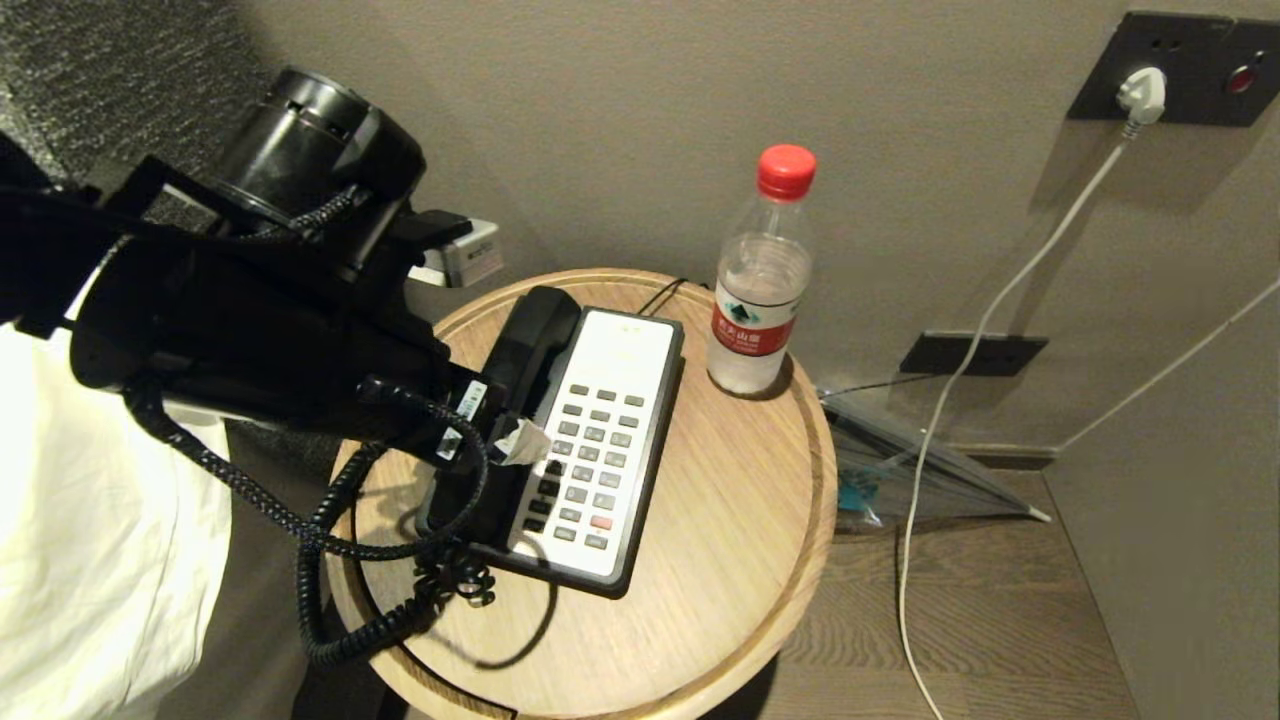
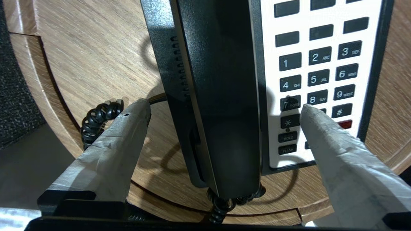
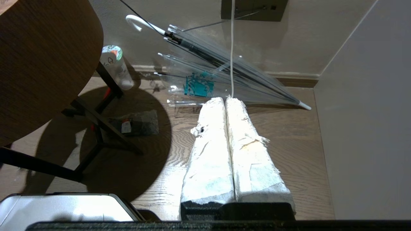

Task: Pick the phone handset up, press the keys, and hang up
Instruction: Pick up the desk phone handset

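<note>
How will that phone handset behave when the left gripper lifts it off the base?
The phone handset looks like rigid plastic, so it should stay stiff. Its smooth sides may slip between the open left gripper fingers. The coiled cord will probably stretch and tug back.

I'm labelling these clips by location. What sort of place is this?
Probably a hotel room: a corded desk phone with HOLD and FLASH keys on a round bedside table, white bedding, a bottled water.

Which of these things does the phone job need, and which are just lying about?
Needed: phone handset; keys; left gripper, jaws open astride the handset.
Lying about: water bottle; clear umbrella; white cable; round wooden table.
</note>
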You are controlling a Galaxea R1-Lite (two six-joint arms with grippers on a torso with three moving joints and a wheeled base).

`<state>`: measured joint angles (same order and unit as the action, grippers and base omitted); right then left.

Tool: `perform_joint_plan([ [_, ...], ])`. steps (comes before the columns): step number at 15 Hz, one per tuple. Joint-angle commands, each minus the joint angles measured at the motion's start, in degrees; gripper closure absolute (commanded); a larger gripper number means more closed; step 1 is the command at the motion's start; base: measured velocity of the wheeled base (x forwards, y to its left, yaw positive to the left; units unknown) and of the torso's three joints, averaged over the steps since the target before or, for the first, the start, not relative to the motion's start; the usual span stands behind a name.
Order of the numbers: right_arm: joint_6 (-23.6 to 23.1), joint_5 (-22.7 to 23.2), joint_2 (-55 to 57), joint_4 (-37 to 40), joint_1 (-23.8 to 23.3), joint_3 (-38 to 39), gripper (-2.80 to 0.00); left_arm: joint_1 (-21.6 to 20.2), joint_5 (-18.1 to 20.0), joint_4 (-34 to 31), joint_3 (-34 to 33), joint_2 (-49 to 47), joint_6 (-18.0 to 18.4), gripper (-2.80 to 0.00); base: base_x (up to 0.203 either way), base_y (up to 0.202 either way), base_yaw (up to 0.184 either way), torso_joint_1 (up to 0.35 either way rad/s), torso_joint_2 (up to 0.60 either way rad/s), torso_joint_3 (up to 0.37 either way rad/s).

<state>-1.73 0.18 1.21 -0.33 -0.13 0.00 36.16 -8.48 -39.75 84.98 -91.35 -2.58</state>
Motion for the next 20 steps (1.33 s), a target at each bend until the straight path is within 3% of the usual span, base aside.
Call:
perform_joint_plan([
  [1,0.0,0.0,0.0,0.0,0.0,0.1,0.0,0.0,0.0,-0.2,-0.1,-0.5,-0.1,-2.8,0.0,0.0,0.0,0.0,0.0,0.0],
  [18,0.0,0.0,0.0,-0.1,0.0,0.1,0.0,-0.1,0.0,0.4,-0.5,-1.7,-0.3,-2.8,0.0,0.0,0.0,0.0,0.0,0.0],
  [19,0.0,0.1,0.0,0.0,0.0,0.1,0.0,-0.1,0.0,0.4,-0.5,-1.5,-0.4,0.0,0.0,0.0,0.0,0.0,0.0,0.0],
  [20,0.0,0.1,-0.1,0.0,0.0,0.1,0.0,-0.1,0.0,0.4,-0.5,-1.5,-0.4,0.0,0.0,0.0,0.0,0.0,0.0,0.0],
])
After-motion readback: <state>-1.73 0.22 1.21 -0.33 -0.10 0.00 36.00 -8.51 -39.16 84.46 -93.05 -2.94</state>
